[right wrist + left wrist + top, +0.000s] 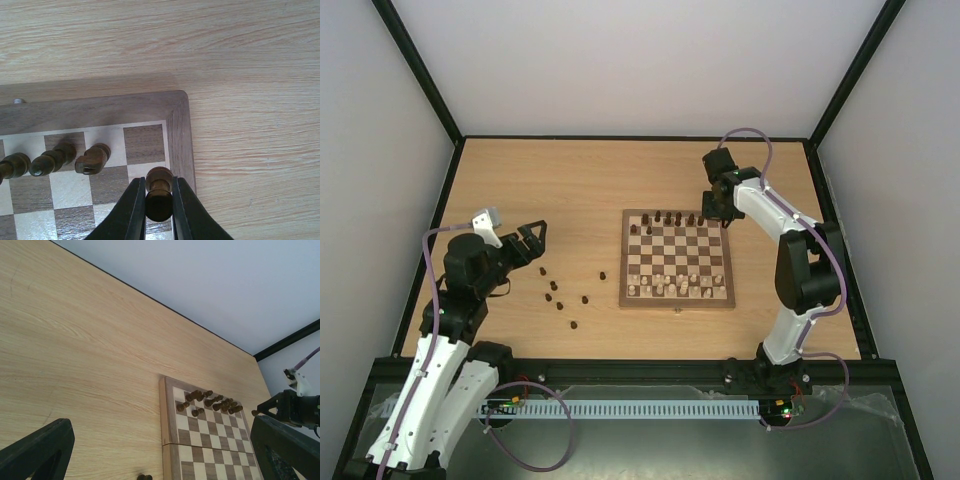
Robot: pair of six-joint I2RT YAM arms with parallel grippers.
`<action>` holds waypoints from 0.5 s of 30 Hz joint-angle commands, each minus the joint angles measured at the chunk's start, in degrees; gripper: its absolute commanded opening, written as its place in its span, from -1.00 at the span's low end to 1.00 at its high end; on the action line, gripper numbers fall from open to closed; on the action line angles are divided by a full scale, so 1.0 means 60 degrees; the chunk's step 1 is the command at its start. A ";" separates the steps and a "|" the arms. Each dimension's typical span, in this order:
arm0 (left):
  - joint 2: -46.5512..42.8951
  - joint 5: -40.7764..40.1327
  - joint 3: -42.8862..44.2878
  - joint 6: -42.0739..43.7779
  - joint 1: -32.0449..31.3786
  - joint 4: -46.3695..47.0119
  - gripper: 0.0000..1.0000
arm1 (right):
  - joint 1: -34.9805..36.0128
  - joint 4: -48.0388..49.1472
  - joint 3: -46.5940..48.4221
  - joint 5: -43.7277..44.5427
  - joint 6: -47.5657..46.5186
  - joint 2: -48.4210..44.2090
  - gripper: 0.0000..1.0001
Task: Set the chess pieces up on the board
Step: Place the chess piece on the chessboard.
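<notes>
While left fingers gape, right fingers clamp a dark piece, perhaps a rook.

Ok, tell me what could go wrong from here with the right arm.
The right gripper pinches a dark piece close to the board edge; released off-centre, it might topple over the border. Its opening fingers could also nudge the nearby knight.
</notes>
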 commanded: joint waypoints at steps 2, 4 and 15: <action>-0.0003 0.0062 0.0109 0.0150 -0.0029 0.0107 0.99 | -0.0001 -0.0219 0.0138 -0.0064 -0.0080 -0.0183 -0.76; -0.0021 0.0058 0.0098 0.0148 -0.0028 0.0111 0.99 | -0.0001 -0.0225 0.0131 -0.0094 -0.0069 -0.0190 -0.77; -0.0098 0.0120 -0.0108 0.0080 -0.0029 0.0177 0.99 | -0.0009 -0.0198 -0.0011 -0.0243 -0.0061 -0.0332 -0.79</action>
